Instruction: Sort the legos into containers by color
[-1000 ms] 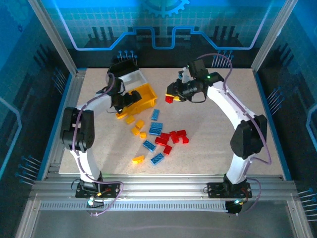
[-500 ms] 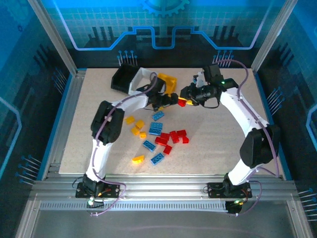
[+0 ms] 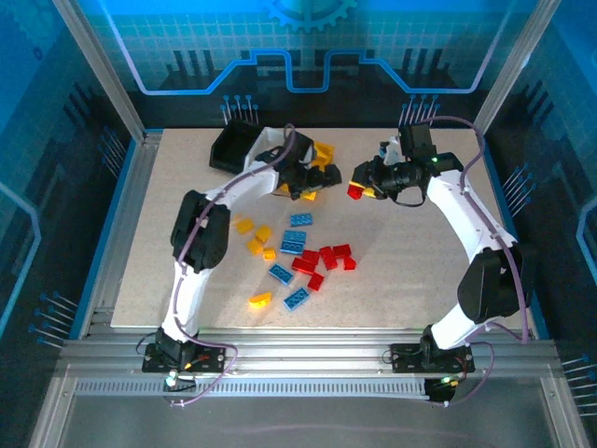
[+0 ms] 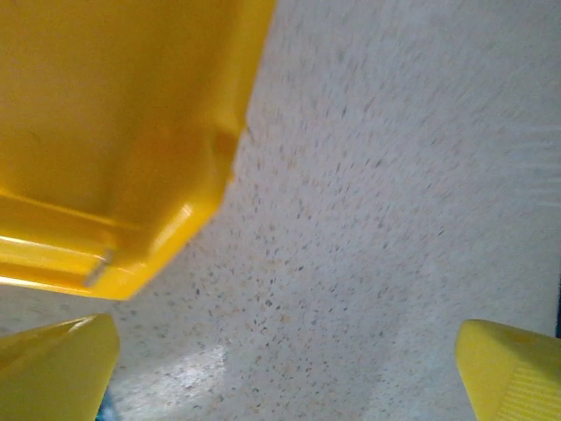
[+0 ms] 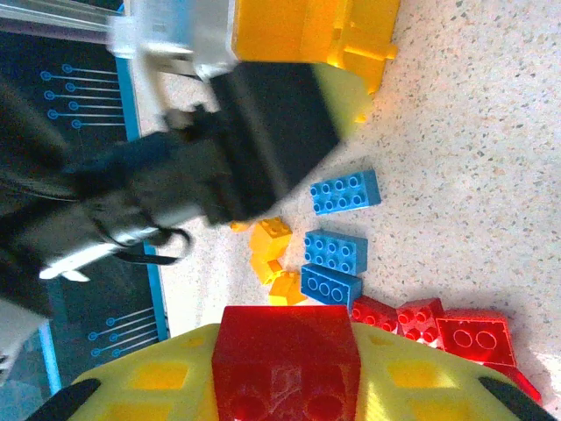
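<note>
My right gripper [image 3: 359,189] is shut on a red lego [image 3: 354,192], held above the table; in the right wrist view the red lego [image 5: 285,364] sits between the yellow fingers [image 5: 149,386]. My left gripper [image 3: 307,186] hangs open beside the yellow container [image 3: 324,152]. Its fingertips [image 4: 53,368] stand wide apart over bare table, with the yellow container [image 4: 114,132] off to one side. The black container [image 3: 233,146] and white container [image 3: 270,140] stand at the back left. Red legos [image 3: 328,257], blue legos [image 3: 293,241] and yellow legos [image 3: 254,245] lie scattered mid-table.
The left arm [image 5: 219,167] stretches across between the containers and the loose pile. Blue legos [image 5: 336,252] and red legos [image 5: 438,326] lie below my right gripper. Metal frame posts [image 3: 103,75] and rails ring the table [image 3: 420,289].
The left arm swung from the left side to the back middle, and the yellow container shifted there with it. My right gripper carried the red lego to the right.
</note>
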Controlling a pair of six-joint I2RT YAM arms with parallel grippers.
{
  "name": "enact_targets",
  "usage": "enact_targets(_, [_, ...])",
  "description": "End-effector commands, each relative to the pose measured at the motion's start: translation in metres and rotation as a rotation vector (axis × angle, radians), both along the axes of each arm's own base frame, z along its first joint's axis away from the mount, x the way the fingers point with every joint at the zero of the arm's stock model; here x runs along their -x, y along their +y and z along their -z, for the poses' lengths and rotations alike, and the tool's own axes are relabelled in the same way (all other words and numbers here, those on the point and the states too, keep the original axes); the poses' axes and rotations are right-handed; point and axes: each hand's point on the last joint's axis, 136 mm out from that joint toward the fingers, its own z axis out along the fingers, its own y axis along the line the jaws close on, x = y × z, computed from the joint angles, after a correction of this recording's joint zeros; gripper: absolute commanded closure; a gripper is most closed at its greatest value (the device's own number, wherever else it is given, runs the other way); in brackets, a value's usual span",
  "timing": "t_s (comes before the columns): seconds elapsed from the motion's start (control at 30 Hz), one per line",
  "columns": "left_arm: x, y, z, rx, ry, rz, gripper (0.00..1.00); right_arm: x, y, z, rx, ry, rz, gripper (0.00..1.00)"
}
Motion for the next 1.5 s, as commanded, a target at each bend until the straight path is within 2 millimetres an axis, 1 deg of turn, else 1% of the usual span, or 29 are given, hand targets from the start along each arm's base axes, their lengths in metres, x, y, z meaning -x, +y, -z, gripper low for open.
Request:
enact_targets(0.0, [-0.022, 0.019, -0.040, 0.038, -0.074, -0.009, 0.01, -0.003, -0.004, -0.021, -0.029, -0.048, 0.009, 0.64])
enact_targets(0.1, [-0.041, 0.015, -0.034, 0.037, -0.082, 0.006, 0.01, -0.001, -0.005, -0.020, -0.028, -0.037, 0.002, 0.65])
enact_targets(0.23, [-0.063, 0.000, -0.011, 0.040, -0.066, 0.023, 0.01, 0.003, -0.009, -0.022, -0.023, -0.030, 0.000, 0.64])
enact_targets(0.33, [-0.074, -0.007, 0.005, 0.059, -0.046, 0.007, 0.01, 0.004, -0.012, -0.025, -0.021, -0.030, 0.000, 0.65])
enact_targets(0.4, [-0.074, -0.013, 0.015, 0.065, -0.027, 0.003, 0.01, 0.004, -0.015, -0.028, -0.018, -0.034, 0.003, 0.65])
enact_targets(0.53, [-0.063, -0.026, 0.029, 0.052, 0.006, 0.024, 0.01, 0.005, -0.024, -0.031, -0.015, -0.048, 0.020, 0.65])
enact_targets(0.6, [-0.055, -0.034, 0.032, 0.053, 0.026, 0.031, 0.01, 0.007, -0.027, -0.030, -0.016, -0.048, 0.028, 0.65])
enact_targets(0.8, [-0.016, -0.071, 0.038, 0.055, 0.109, 0.036, 0.01, 0.020, -0.040, -0.024, -0.007, -0.049, 0.064, 0.65])
enact_targets(0.87, [-0.009, -0.086, 0.039, 0.085, 0.122, 0.030, 0.01, 0.026, -0.045, -0.023, -0.012, -0.049, 0.084, 0.65])
enact_targets(0.93, [-0.005, -0.104, 0.039, 0.120, 0.126, 0.032, 0.01, 0.031, -0.050, -0.024, -0.012, -0.050, 0.097, 0.64])
enact_targets(1.17, [-0.009, -0.162, 0.029, 0.253, 0.113, 0.007, 0.01, 0.051, -0.066, -0.031, 0.005, -0.064, 0.128, 0.64])
enact_targets(1.3, [-0.003, -0.192, 0.027, 0.338, 0.130, -0.016, 0.01, 0.058, -0.073, -0.034, 0.006, -0.069, 0.146, 0.64])
enact_targets(1.4, [0.005, -0.206, 0.018, 0.369, 0.133, 0.013, 0.01, 0.060, -0.075, -0.036, 0.006, -0.079, 0.154, 0.64])
enact_targets(1.47, [0.009, -0.204, 0.009, 0.365, 0.124, 0.032, 0.01, 0.060, -0.076, -0.038, 0.004, -0.090, 0.157, 0.64])
